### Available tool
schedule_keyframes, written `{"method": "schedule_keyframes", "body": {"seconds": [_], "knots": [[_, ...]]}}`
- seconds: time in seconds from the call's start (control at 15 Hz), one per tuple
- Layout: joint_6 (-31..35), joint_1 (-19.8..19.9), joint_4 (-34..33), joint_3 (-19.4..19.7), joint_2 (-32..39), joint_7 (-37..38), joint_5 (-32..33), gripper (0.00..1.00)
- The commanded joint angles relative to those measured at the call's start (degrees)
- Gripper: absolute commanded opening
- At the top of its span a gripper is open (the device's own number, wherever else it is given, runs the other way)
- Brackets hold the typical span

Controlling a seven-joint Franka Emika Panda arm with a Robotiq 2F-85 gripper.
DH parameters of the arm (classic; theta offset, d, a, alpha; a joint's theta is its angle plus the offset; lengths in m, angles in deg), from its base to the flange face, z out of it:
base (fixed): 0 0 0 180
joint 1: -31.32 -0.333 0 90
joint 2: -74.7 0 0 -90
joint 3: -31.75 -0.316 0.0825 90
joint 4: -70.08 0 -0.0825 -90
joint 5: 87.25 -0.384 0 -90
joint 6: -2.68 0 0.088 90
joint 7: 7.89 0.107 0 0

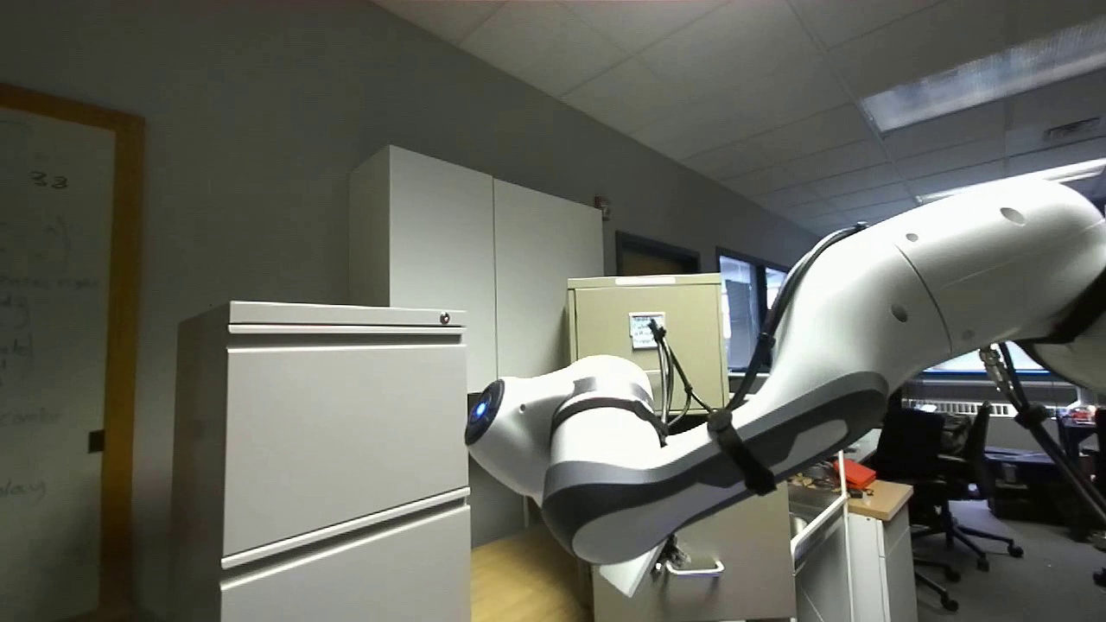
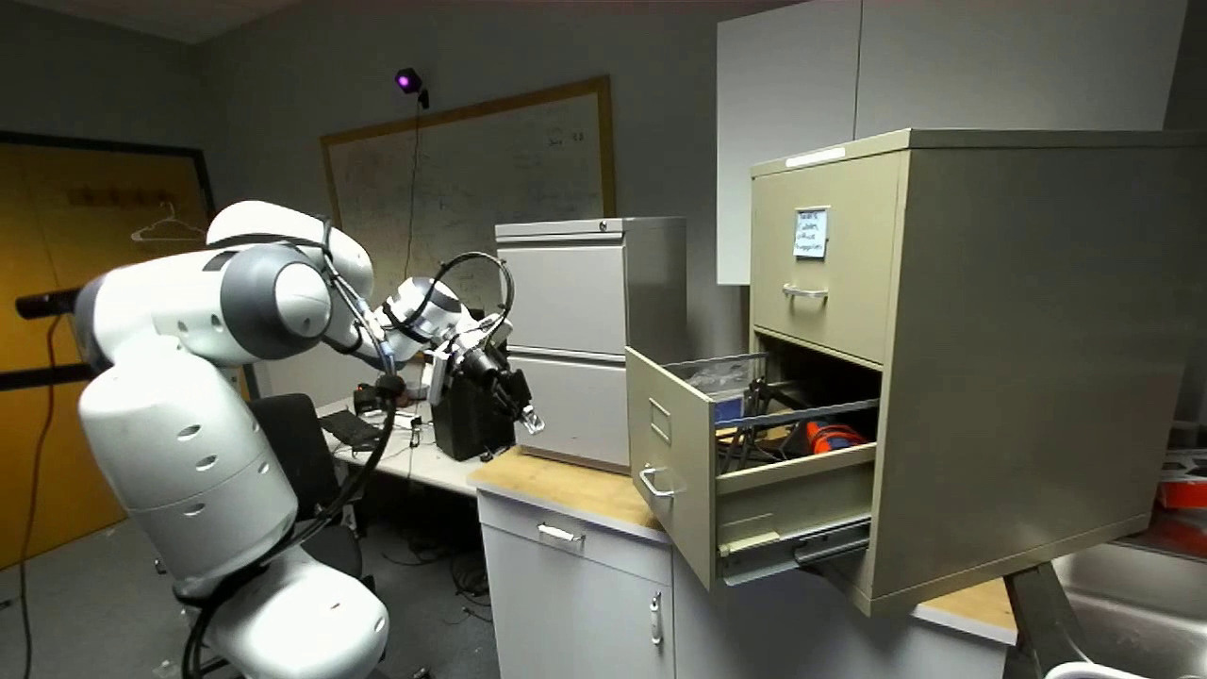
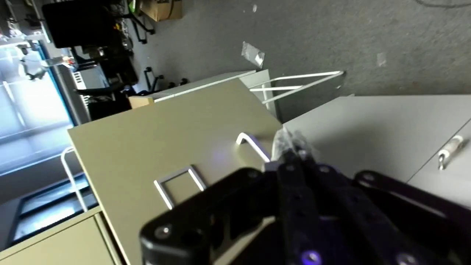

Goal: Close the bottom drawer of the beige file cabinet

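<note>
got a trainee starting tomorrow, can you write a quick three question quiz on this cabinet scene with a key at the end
1. Which drawer of the beige file cabinet is pulled out?

2. Multiple choice: what is on the front of its upper drawer?
a) a padlock
b) a paper label
c) a red sticker

3. True or false: the gripper is apart from the cabinet's lower handle.

Key:
1. The bottom drawer
2. b
3. True
</note>
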Motion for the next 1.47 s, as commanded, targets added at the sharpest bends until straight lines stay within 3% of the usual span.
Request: {"method": "schedule_keyframes", "body": {"seconds": [0.0,0.67,1.13,1.4], "knots": [[1.6,-1.1,-5.5,2.8,4.6,8.0,8.3,0.0],[25.6,3.5,-14.2,17.2,17.1,25.0,21.6,0.0],[30.4,5.8,-28.9,23.0,30.3,27.9,31.2,0.0],[28.3,5.7,-39.2,25.9,35.8,25.9,33.2,0.0]]}}
